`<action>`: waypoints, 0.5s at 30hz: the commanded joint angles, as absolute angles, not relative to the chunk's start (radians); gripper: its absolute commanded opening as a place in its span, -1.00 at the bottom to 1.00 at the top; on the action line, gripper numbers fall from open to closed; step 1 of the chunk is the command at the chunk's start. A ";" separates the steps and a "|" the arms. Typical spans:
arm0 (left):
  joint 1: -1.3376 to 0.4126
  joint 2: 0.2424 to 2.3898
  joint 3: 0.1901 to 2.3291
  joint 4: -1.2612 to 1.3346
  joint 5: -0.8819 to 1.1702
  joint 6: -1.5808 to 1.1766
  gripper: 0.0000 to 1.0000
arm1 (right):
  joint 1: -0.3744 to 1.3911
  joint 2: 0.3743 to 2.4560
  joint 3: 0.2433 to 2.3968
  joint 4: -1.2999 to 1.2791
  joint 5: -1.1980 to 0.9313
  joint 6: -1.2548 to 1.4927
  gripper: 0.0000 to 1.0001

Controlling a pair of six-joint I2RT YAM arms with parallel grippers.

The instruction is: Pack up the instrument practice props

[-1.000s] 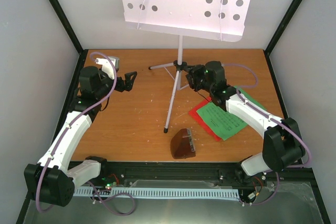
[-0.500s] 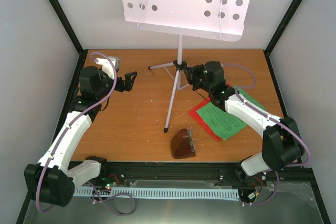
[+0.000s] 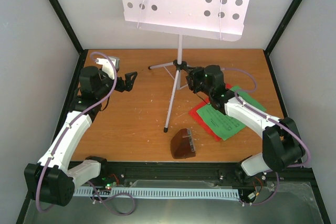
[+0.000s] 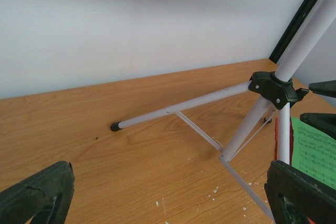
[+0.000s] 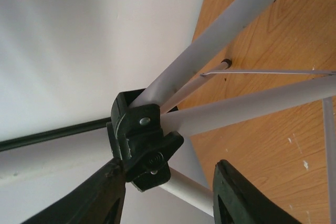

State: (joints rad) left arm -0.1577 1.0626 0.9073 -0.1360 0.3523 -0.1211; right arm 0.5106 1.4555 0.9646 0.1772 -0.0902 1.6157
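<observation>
The white tripod music stand (image 3: pixel 180 51) stands at the back of the table, its perforated plate (image 3: pixel 184 3) high up. My right gripper (image 3: pixel 191 77) is at the stand's black hub (image 5: pixel 144 140). Its jaws straddle the hub's knob. One finger (image 5: pixel 100 198) touches the knob, the other finger (image 5: pixel 241 198) stands apart, so my right gripper (image 5: pixel 168 174) is open. My left gripper (image 3: pixel 129 81) hangs open left of the stand, and my left gripper (image 4: pixel 168 192) faces a tripod leg (image 4: pixel 178 109) with nothing between its fingers. The dark brown metronome (image 3: pixel 182 144) sits near the front edge. A green sheet (image 3: pixel 227 119) lies on a red sheet (image 3: pixel 198 113).
The stand's three legs spread over the wooden table (image 3: pixel 131 124), one foot at the front (image 3: pixel 166 129) and one at the back left (image 3: pixel 150 68). Black frame posts (image 3: pixel 58 9) and white walls close in the sides. White crumbs speckle the wood.
My right gripper has stayed at the stand's hub. The left arm, the stand, the metronome and the sheets have not moved.
</observation>
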 commanded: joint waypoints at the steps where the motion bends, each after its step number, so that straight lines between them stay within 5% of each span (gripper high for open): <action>1: -0.155 1.068 0.918 -0.137 0.368 -0.127 0.99 | 0.515 1.442 0.956 0.226 -0.070 1.636 -0.05; 10: -0.155 1.068 0.918 -0.137 0.371 -0.130 0.99 | 0.515 1.461 0.981 0.217 -0.080 1.640 -0.03; 15: -0.154 1.068 0.918 -0.137 0.372 -0.130 0.99 | 0.519 1.481 0.997 0.229 -0.106 1.632 -0.19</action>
